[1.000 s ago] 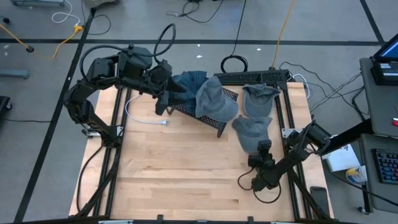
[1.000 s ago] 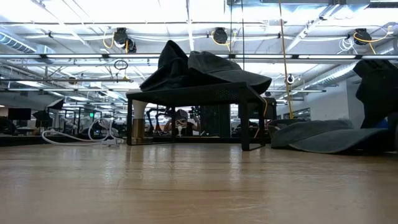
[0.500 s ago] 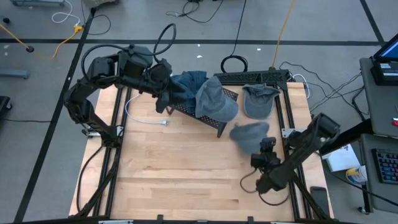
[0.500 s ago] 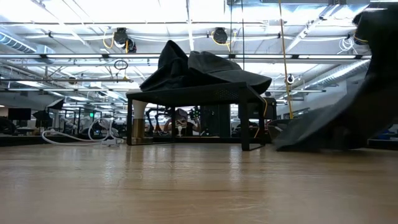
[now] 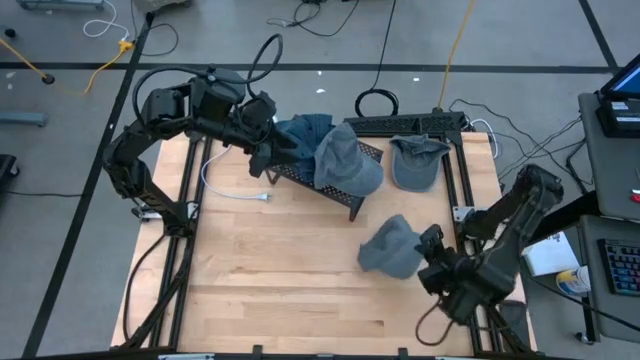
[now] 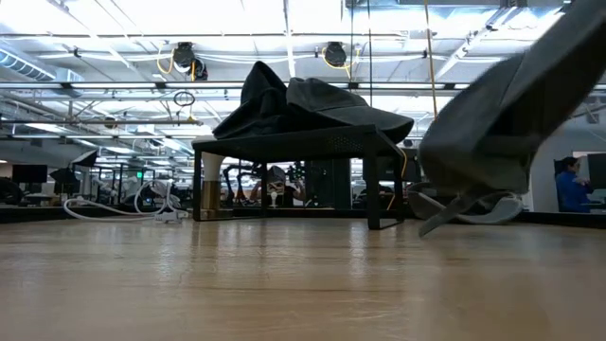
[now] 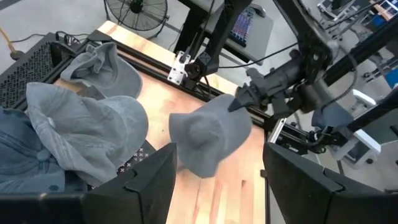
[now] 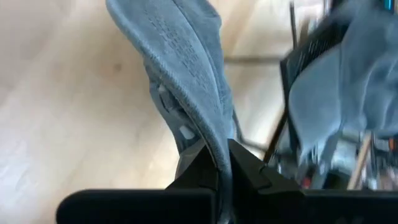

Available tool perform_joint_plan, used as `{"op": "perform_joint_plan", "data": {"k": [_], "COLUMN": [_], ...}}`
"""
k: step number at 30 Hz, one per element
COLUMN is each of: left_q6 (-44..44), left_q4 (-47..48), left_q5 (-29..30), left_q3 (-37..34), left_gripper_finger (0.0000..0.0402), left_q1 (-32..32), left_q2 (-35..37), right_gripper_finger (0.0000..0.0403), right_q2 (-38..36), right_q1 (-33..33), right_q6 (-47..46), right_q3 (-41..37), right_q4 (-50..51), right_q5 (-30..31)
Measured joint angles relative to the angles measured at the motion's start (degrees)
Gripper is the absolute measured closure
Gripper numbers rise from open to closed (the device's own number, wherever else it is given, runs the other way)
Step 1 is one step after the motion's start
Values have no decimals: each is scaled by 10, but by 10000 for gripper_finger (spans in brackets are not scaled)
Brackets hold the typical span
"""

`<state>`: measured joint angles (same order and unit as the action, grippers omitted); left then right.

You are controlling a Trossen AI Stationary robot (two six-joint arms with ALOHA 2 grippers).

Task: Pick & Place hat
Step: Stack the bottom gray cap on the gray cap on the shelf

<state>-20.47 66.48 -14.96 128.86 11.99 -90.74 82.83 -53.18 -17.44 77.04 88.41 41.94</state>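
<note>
The right hand (image 5: 432, 262) is pinched shut on the brim of a grey cap (image 5: 390, 246), its two fingers (image 8: 205, 165) pressed together on the fabric edge in the right wrist view. The cap hangs lifted clear of the worktop (image 5: 280, 270), with its crown stretching away from the hand towards the middle of the boards. In the low view the cap (image 6: 492, 123) hangs tilted in the air, its strap dangling just above the wood. From the left wrist view the same cap (image 7: 208, 134) shows its rounded crown, with the right hand (image 7: 245, 99) clamped at its edge.

Beyond the held cap, farther from the right hand, stands a black perforated rack (image 5: 345, 180) with a second grey cap (image 5: 345, 160) draped over it and a crumpled bluish cap (image 5: 300, 132) touching that one on the far side. Another grey cap (image 5: 415, 162) lies flat on the worktop beside the rack, well apart from the hand.

The left hand (image 5: 268, 152) hovers high above the rack's far end, clear of the bluish cap; its fingers (image 7: 149, 180) stand wide apart in its own wrist view, with nothing between them. A white cable (image 5: 232, 185) lies on the worktop near the left hand.
</note>
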Motion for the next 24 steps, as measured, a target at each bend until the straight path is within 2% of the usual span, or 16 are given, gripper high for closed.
{"op": "perform_joint_plan", "data": {"k": [4, 6, 8, 11, 13, 18, 21, 24], "left_q6": [-8, -20, -41, -79, -101, -140, -146, -146], "left_q4": [0, 0, 0, 1, 4, 20, 33, 41], "left_q5": [0, -7, -38, -115, -151, -193, -218, -225], "left_q3": [0, 0, 0, 0, 0, 0, 0, 0], "left_gripper_finger": [158, 158, 158, 158, 158, 158, 158, 158], "left_q1": [0, 0, 7, 24, 36, 61, 80, 98], "left_q2": [0, 0, 0, 0, 0, 5, 6, 13], "right_gripper_finger": [400, 400, 400, 400, 400, 400, 400, 400], "right_q2": [-34, -45, -51, -55, -55, -55, -60, -70], "right_q1": [-2, -2, -2, 14, 33, 80, 103, 118], "right_q6": [121, 193, 267, 376, 426, 546, 606, 660], "right_q3": [12, 12, 12, 12, 12, 12, 12, 12], "right_q4": [-76, -116, -142, -173, -189, -230, -292, -364], "right_q5": [1, 22, 90, 192, 235, 341, 389, 396]}}
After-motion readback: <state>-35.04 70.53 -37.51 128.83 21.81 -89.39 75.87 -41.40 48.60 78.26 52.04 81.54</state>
